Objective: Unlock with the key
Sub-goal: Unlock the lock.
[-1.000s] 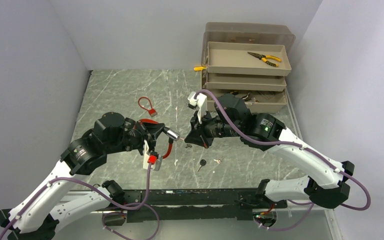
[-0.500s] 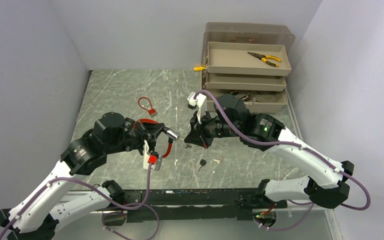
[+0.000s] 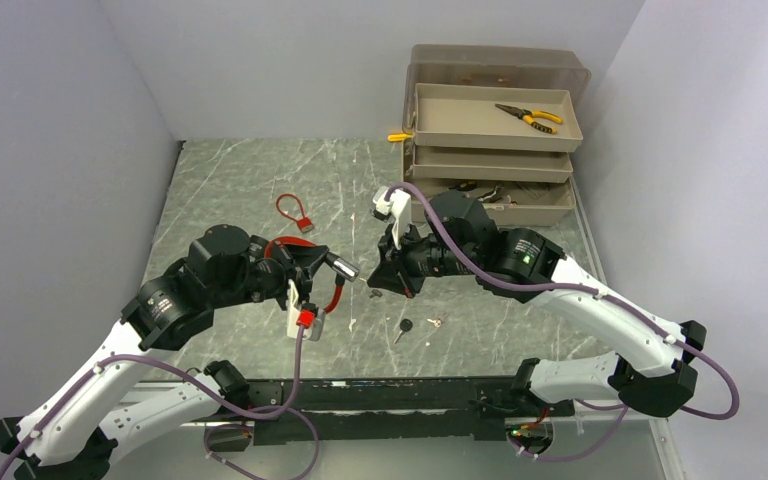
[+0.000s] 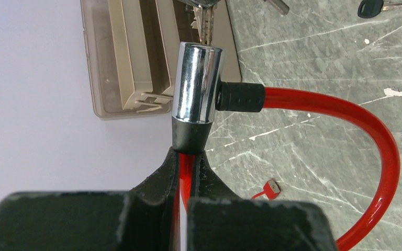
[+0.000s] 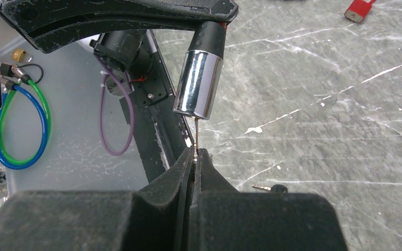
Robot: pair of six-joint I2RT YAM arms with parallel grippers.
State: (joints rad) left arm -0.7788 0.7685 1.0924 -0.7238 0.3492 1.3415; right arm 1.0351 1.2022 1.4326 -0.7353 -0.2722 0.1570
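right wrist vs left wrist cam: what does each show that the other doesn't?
Right wrist only: the blue and green tubes beside the table.
Left wrist only: the red cable looping out of the lock's side, and the drawers behind.
Both: the key pinched in the right gripper, its tip at the end face of the chrome lock, the left gripper holding it up, and the marbled table.

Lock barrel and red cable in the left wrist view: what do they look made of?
Shiny cylindrical lock barrel: looks like polished chromed metal, with mirror-like reflections along it. Red looped cable: seems glossy plastic-sheathed, smooth with soft highlights; core hidden.
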